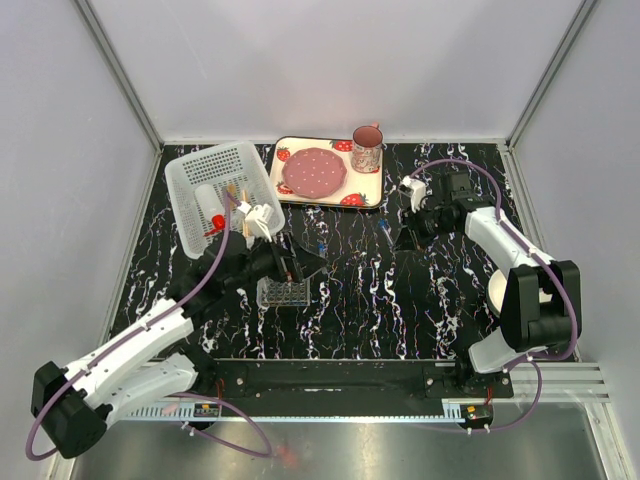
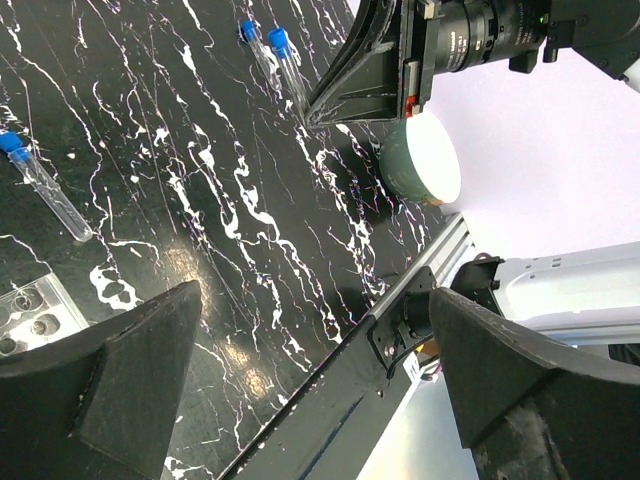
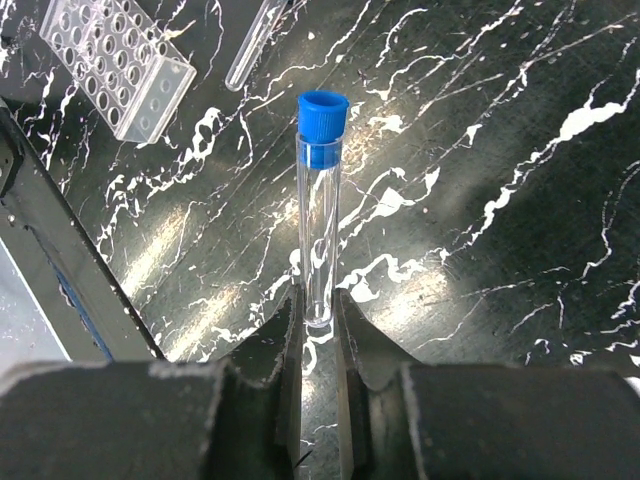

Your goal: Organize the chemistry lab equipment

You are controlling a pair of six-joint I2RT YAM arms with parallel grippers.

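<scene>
My right gripper (image 3: 318, 300) is shut on the rounded bottom end of a clear blue-capped tube (image 3: 320, 190), low over the black marbled table; in the top view this gripper (image 1: 400, 238) is right of centre. A second tube (image 3: 255, 40) lies further off, and the clear grid rack (image 3: 115, 65) stands beyond it. My left gripper (image 2: 315, 300) is open wide and empty, above the table beside the rack (image 1: 283, 292). The left wrist view shows one blue-capped tube (image 2: 280, 50) by the right fingers and another tube (image 2: 45, 190) near the rack. The red-capped bottle (image 1: 216, 220) and wooden sticks (image 1: 238, 205) lie in a white basket.
The white perforated basket (image 1: 205, 165) sits at the back left. A strawberry-printed tray (image 1: 372, 190) with a pink plate and a mug (image 1: 367, 148) stands at the back centre. A round bowl (image 2: 425, 160) sits near the right arm. A black rail (image 1: 330, 375) runs along the near edge.
</scene>
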